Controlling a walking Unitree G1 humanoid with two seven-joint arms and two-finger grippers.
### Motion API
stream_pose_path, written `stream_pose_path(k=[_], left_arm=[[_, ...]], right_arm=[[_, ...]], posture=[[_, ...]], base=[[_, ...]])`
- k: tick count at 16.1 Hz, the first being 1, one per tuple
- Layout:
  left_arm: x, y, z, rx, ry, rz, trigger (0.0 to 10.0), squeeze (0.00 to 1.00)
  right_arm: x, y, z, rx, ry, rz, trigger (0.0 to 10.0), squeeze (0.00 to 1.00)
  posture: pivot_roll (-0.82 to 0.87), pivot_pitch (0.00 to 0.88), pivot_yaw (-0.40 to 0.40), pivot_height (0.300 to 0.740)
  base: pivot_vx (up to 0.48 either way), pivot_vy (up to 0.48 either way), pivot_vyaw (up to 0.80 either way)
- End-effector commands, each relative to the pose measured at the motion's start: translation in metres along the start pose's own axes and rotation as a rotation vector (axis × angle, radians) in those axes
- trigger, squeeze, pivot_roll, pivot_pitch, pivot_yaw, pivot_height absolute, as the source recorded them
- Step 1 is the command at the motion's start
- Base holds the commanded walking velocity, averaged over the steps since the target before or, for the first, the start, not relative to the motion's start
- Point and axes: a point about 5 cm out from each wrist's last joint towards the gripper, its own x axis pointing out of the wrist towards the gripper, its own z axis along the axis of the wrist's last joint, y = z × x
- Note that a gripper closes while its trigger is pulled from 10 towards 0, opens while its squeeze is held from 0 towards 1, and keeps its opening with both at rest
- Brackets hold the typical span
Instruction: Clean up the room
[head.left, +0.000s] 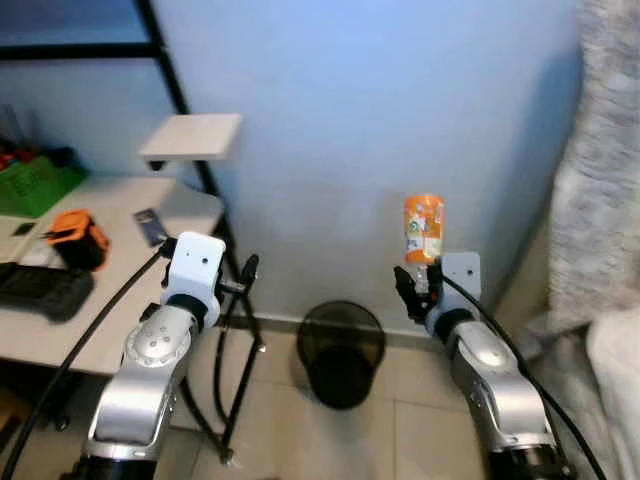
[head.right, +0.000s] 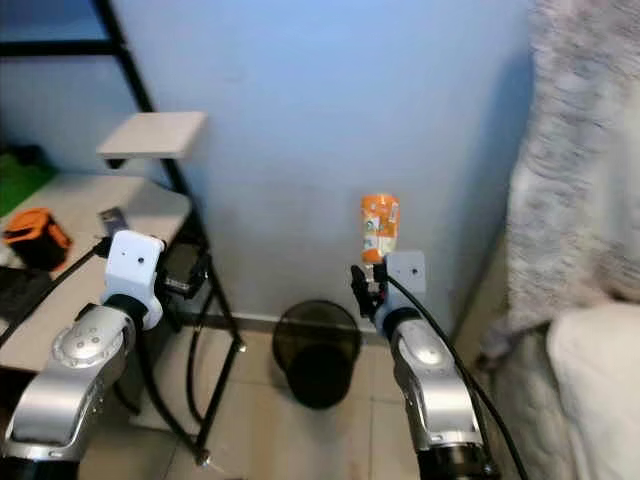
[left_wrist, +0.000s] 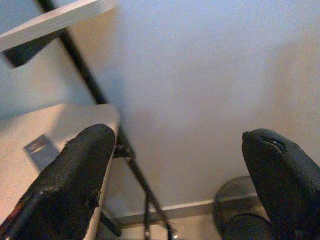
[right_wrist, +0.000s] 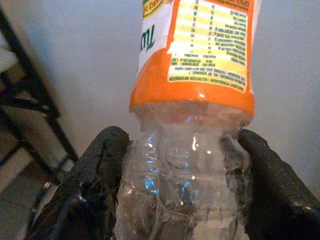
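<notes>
Holding a plastic bottle (head.left: 423, 229) with an orange label, the right gripper (head.left: 412, 285) has its fingers clamped around the clear body, up near the wall and just right of the black bin (head.left: 342, 350) on the floor. Looks like the drop's still to come, bottle isn't over the bin yet. The left gripper (left_wrist: 175, 170) hangs spread wide with nothing in it, and the desk (head.left: 120, 300) on the left still has clutter.

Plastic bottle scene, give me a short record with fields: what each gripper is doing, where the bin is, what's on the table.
right gripper: shut on the plastic bottle, held upside down above the floor
left gripper: open, holding nothing, beside the table
trash bin: black, on the floor by the wall, below and left of the bottle
table items: orange case, green basket
</notes>
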Motion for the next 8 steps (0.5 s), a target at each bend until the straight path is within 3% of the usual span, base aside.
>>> stream_pose_path(k=[1, 8], left_arm=[[-0.0011, 0.0053, 0.0012, 0.012, -0.001, 0.011, 10.0, 0.00], [-0.0008, 0.0026, 0.0004, 0.014, 0.001, 0.005, 10.0, 0.00]], right_arm=[[0.0027, 0.0075, 0.0077, -0.004, -0.030, 0.030, 10.0, 0.00], [0.0033, 0.0072, 0.0083, -0.012, -0.033, 0.030, 10.0, 0.00]], posture=[[-0.02, 0.000, 0.081, 0.740], [-0.03, 0.000, 0.077, 0.740]], base=[[0.304, 0.000, 0.00], [0.309, 0.000, 0.00]])
